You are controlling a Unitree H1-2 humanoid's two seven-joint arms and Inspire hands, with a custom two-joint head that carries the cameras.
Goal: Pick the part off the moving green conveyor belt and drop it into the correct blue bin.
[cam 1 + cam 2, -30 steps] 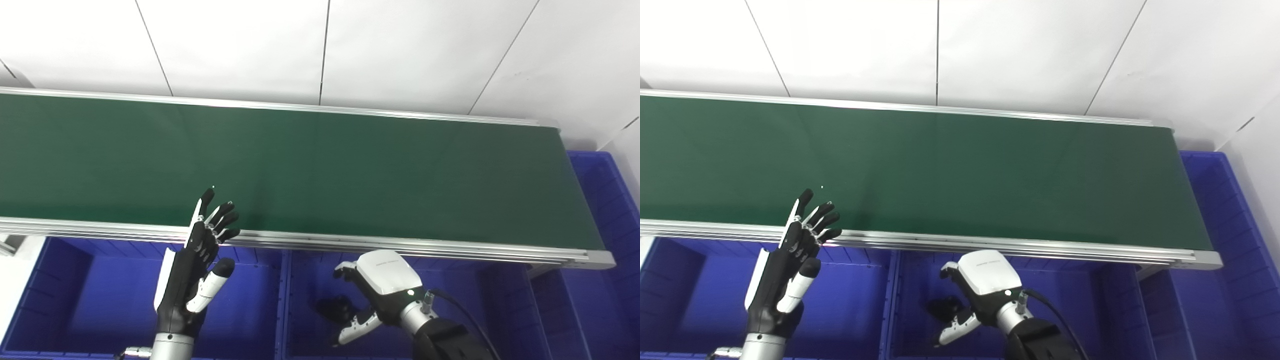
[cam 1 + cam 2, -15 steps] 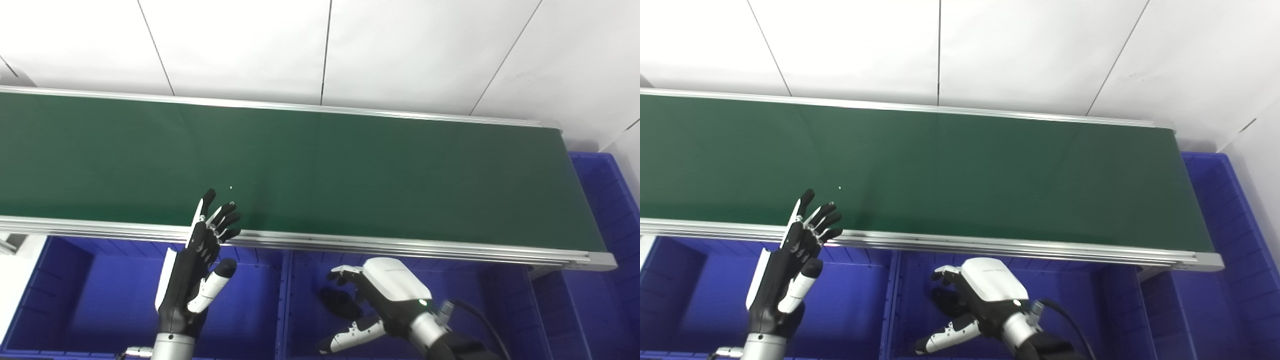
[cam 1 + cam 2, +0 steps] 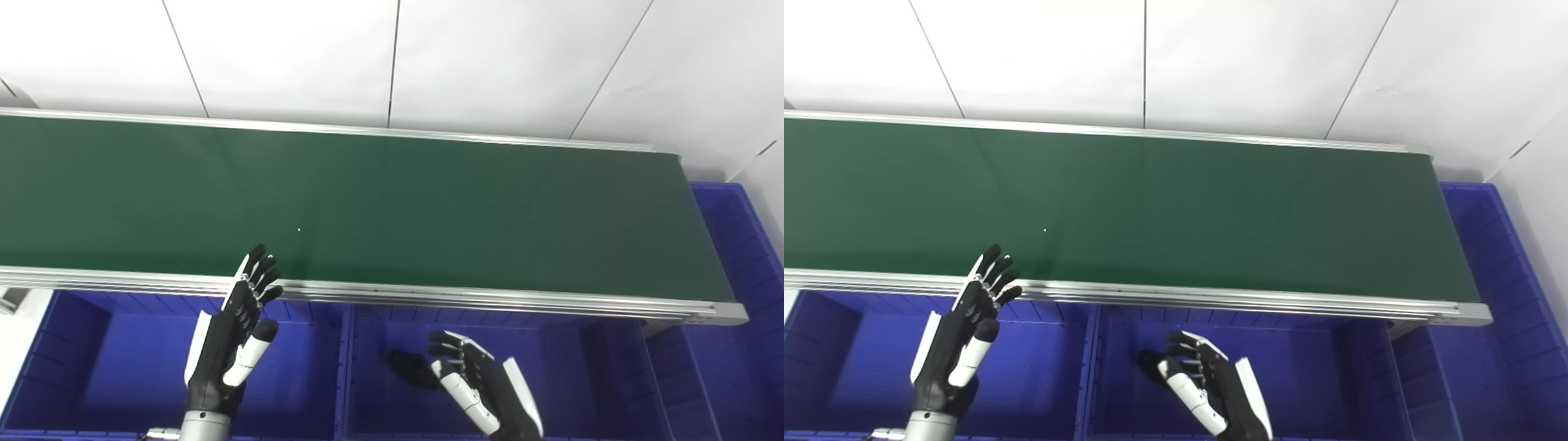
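The dark part (image 3: 411, 369) lies on the floor of the middle blue bin (image 3: 551, 367), below the near rail of the green conveyor belt (image 3: 392, 208); the right hand (image 3: 484, 386) hovers just beside it, palm up, fingers (image 3: 450, 350) spread and holding nothing; the left hand (image 3: 236, 331) is raised over the left blue bin (image 3: 92, 361), fingers apart and empty, its fingertips (image 3: 257, 252) reaching over the belt's near edge.

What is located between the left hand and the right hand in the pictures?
The blue wall shared by two bins stands between the left hand and the right hand, and right of it lies the black part; both views show this.
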